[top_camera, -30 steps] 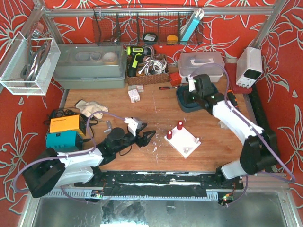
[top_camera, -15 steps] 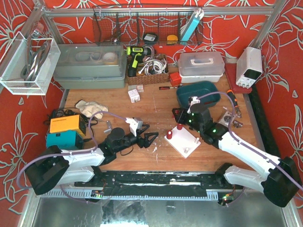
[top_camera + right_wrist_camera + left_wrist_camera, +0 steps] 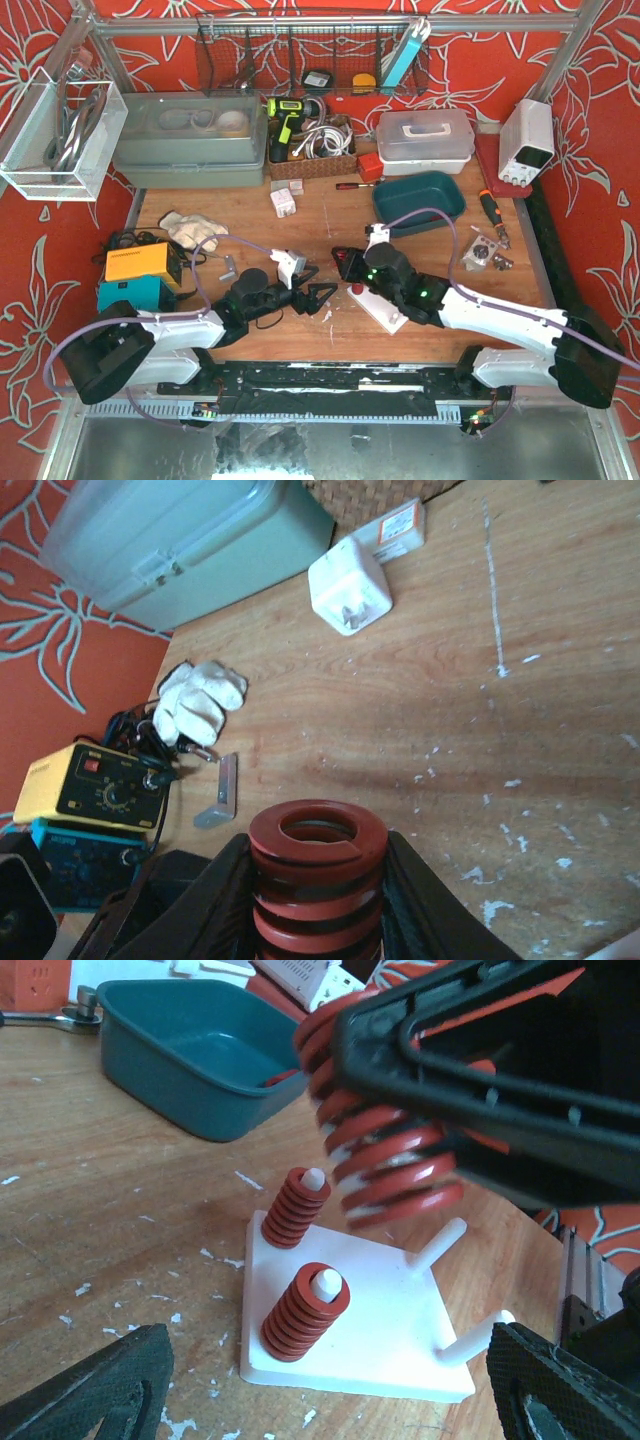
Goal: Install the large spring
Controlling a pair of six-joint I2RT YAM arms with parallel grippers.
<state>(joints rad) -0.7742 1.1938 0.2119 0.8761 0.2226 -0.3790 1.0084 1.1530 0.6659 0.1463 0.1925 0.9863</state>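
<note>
My right gripper (image 3: 318,865) is shut on the large red spring (image 3: 318,832), which stands upright between its black fingers. In the left wrist view this spring (image 3: 385,1150) hangs tilted above the far side of the white peg plate (image 3: 385,1325). Two smaller red springs (image 3: 298,1208) (image 3: 305,1310) sit on the plate's left pegs. Two white pegs (image 3: 438,1243) (image 3: 470,1338) on its right are bare. From above, the right gripper (image 3: 349,266) is over the plate's (image 3: 395,308) left end. My left gripper (image 3: 322,297) is open and empty just left of the plate, with its fingers (image 3: 90,1390) raised above the table.
A teal bin (image 3: 420,195) stands behind the plate. A white charger (image 3: 348,585), a white cloth (image 3: 200,700) and a metal bracket (image 3: 222,792) lie on the wood to the left. Yellow and teal boxes (image 3: 140,268) with cables sit at the left edge. Metal parts (image 3: 480,252) lie at right.
My right arm has swung from the teal bin forward and left, carrying the large spring over the peg plate. My left gripper has edged right toward the plate.
</note>
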